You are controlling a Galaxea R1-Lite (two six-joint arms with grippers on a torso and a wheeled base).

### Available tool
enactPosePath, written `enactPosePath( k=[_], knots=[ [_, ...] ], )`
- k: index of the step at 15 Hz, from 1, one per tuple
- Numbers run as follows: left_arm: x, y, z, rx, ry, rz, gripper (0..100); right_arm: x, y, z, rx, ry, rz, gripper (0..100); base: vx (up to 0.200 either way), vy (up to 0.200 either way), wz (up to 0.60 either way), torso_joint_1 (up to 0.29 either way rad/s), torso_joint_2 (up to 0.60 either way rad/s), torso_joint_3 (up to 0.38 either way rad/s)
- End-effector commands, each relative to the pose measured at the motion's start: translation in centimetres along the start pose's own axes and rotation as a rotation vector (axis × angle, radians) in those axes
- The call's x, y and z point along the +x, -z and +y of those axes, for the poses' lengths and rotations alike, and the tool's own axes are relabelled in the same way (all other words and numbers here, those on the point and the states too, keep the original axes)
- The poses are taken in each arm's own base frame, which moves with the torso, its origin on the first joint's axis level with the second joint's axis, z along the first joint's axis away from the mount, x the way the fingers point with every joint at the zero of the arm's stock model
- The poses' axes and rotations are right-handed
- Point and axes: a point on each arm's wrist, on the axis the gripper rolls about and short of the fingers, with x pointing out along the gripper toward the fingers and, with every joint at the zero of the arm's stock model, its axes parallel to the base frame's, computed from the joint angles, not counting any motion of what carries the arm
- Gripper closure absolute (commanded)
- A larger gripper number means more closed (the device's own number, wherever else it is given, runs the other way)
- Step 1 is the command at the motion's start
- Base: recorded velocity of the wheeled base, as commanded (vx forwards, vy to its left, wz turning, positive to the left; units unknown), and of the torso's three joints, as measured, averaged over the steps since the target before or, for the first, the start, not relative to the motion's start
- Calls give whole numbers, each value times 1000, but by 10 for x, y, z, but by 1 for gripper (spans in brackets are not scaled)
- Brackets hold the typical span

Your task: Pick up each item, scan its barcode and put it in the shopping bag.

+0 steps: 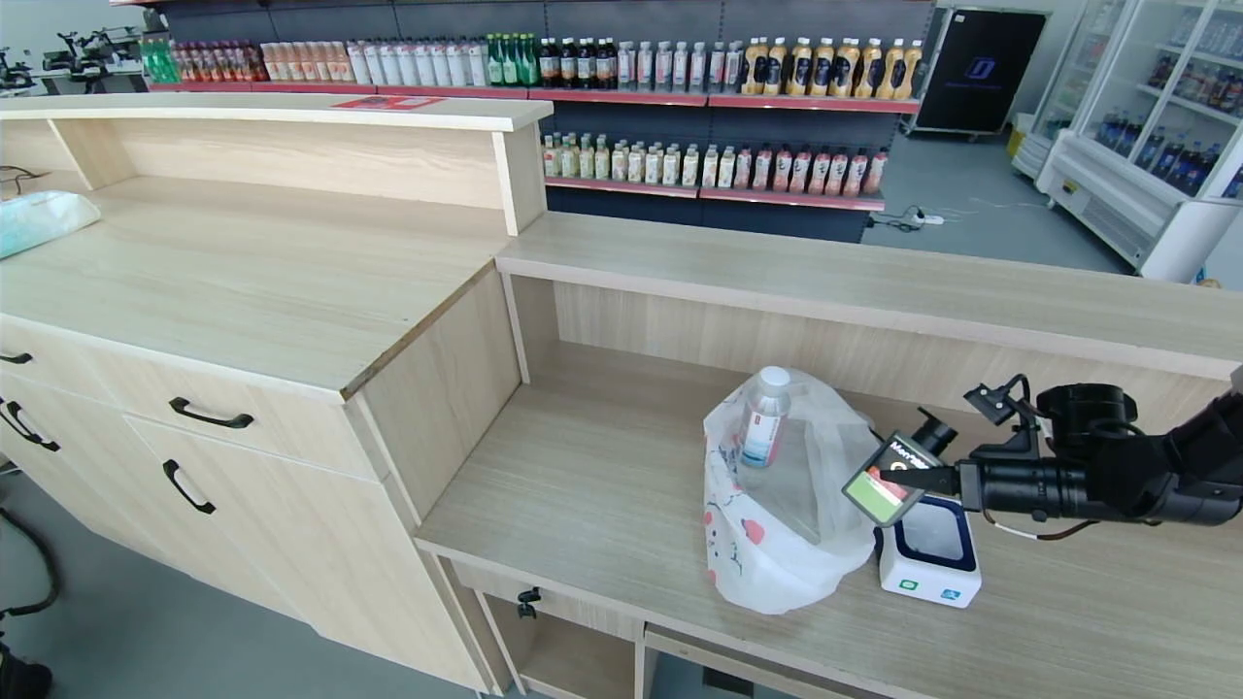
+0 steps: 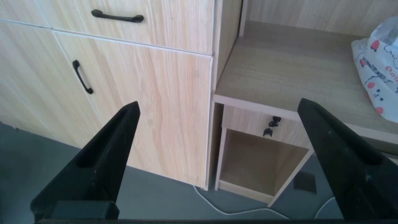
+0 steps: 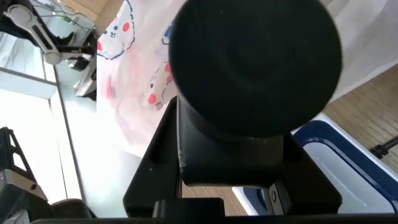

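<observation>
The left gripper hangs before the cabinet doors beside the low counter, its two fingers spread wide with nothing between them. On that counter stands one white shopping bag with red prints, open at the top, and one white-capped bottle stands upright inside it. Just right of the bag, the right gripper pinches one black-capped container with a green and red label. It is held tilted above the single white-and-blue scanner, which sits just beside the bag.
</observation>
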Motion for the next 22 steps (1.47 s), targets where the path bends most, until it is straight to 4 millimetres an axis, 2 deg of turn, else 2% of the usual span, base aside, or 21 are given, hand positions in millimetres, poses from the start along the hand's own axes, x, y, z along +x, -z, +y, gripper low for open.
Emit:
enactPosePath(
  k=[1,3,4,5,7,10,11,13,15,16,19,21,22],
  knots=[
    [0,0,0,0,0,-1,0,-58,-25,63,-75,173,-45,100,0,0,0,0,0,0],
    [0,0,0,0,0,-1,0,-105,-24,108,-233,265,-110,100,0,0,0,0,0,0],
    [0,0,0,0,0,-1,0,-121,-19,117,-298,314,-118,100,0,0,0,0,0,0],
    [0,0,0,0,0,-1,0,-138,1,128,-377,373,-96,100,0,0,0,0,0,0],
    [0,0,0,0,0,-1,0,-155,17,139,-503,432,-30,100,0,0,0,0,0,0],
    [0,0,0,0,0,-1,0,-164,20,143,-564,462,2,100,0,0,200,-1,1,-1],
    [0,0,0,0,0,-1,0,-164,19,144,-569,463,1,100,0,0,600,-2,2,2],
    [0,0,0,0,0,-1,0,-157,4,151,-515,452,-30,100,0,0,600,-2,2,0],
    [0,0,0,0,0,-1,0,-135,-13,154,-413,464,-22,100,0,0,600,7,5,0],
    [0,0,0,0,0,-1,0,-120,-14,148,-369,430,-12,100,0,0,0,0,0,0],
    [0,0,0,0,0,-1,0,-82,-4,122,-419,357,43,100,0,0,0,0,0,0],
    [0,0,0,0,0,-1,0,-66,9,104,-529,329,104,100,0,0,0,0,0,0],
    [0,0,0,0,0,-1,0,-65,12,101,-551,325,119,100,0,0,0,0,0,0]
  ],
)
